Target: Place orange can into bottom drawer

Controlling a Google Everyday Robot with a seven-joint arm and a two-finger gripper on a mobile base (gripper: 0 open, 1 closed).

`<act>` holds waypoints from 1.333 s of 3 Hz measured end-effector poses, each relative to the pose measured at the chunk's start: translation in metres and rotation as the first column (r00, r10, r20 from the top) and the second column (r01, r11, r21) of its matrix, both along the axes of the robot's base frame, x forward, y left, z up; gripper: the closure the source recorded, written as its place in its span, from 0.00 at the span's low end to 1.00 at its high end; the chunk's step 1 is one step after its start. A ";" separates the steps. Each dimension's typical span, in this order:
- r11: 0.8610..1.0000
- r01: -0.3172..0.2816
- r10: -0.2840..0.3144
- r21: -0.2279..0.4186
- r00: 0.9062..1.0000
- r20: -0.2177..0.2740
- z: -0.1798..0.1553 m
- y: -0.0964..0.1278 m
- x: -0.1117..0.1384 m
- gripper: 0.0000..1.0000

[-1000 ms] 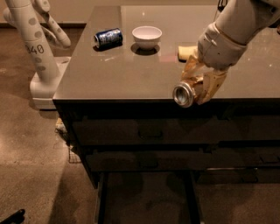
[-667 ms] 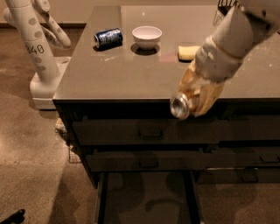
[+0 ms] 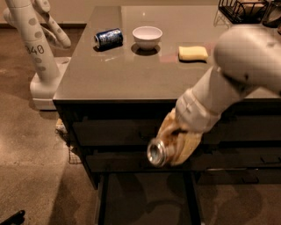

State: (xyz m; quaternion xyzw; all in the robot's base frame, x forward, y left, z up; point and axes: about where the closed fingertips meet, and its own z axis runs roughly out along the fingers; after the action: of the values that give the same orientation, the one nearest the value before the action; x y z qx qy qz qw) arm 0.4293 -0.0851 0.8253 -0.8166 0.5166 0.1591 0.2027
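My gripper (image 3: 173,145) is shut on the orange can (image 3: 159,152), holding it on its side with the shiny silver top facing the camera. It hangs in front of the counter's two upper drawers (image 3: 118,132), below the countertop edge. The bottom drawer (image 3: 145,197) is pulled open directly beneath the can, showing its flat dark interior. My pale arm reaches down from the upper right and hides most of the can's patterned side.
On the countertop (image 3: 114,74) lie a dark blue can (image 3: 108,38) on its side, a white bowl (image 3: 147,36) and a yellow sponge (image 3: 192,53). A black wire rack (image 3: 246,9) stands at the back right. Another white robot (image 3: 37,48) stands left of the counter.
My arm has carried the can down and forward off the countertop edge, from counter height to in front of the upper drawers, above the open bottom drawer.
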 end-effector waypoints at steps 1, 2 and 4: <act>0.999 -0.021 0.019 -0.026 0.998 -0.061 -0.027 0.001 -0.021 1.00; 0.999 -0.020 0.019 -0.025 0.998 -0.062 -0.027 0.001 -0.021 1.00; 0.974 0.216 -0.194 0.063 0.950 -0.246 -0.151 0.005 -0.038 1.00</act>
State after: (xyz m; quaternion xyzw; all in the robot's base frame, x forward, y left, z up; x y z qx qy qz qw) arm 0.3912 -0.0800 0.6742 -0.7235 0.6116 0.2568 0.1911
